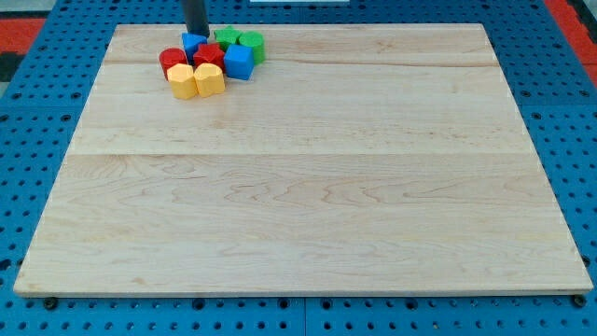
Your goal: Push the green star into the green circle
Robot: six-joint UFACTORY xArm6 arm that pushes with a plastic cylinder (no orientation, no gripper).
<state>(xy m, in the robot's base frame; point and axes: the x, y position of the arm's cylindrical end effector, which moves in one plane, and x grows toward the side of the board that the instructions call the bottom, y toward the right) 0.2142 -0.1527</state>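
The green star sits near the view's top left of the wooden board, touching the green circle on its right. They belong to a tight cluster with a blue block, a blue cube, two red blocks and two yellow blocks. My tip comes down at the cluster's top edge, right behind the blue block and a little to the left of the green star.
The board lies on a blue pegboard surface. The cluster sits close to the board's top edge. A red patch shows at the view's top right corner.
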